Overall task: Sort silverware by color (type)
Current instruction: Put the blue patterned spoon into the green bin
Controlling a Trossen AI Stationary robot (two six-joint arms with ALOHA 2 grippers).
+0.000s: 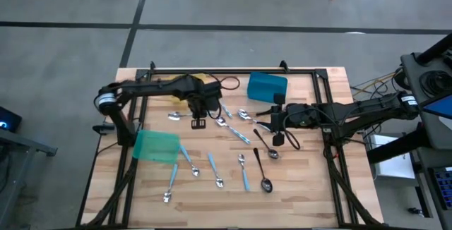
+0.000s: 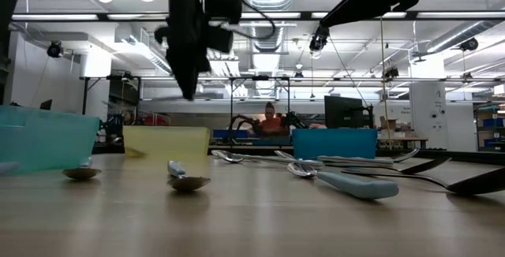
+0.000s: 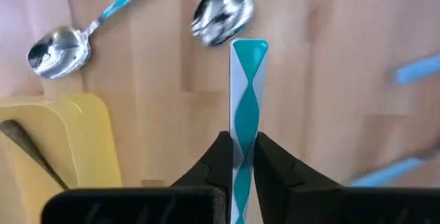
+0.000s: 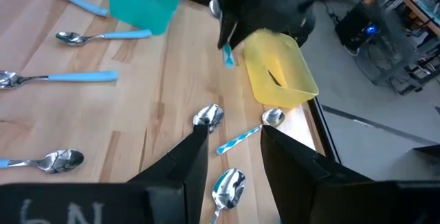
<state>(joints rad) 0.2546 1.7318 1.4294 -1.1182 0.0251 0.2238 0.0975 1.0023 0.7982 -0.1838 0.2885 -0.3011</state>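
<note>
Wooden table [image 1: 304, 188] carries our scattered silverware [image 1: 244, 172] toward 6 o'clock. Our left tool [image 3: 237, 157] pinches a striped spoon [image 3: 246, 93] by its slim, stiff, slippery handle above the table near the yellow bin [image 1: 203, 80] at 12; our right tool [image 4: 227, 148] hovers partly open.

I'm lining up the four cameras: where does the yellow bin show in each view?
High view: yellow bin upper middle, mostly hidden under the left arm.
Low view: left of centre.
Left wrist view: lower left corner.
Right wrist view: upper middle.
Shared landmark: the left gripper, shut on a striped teal handle, close by the bin.
</note>
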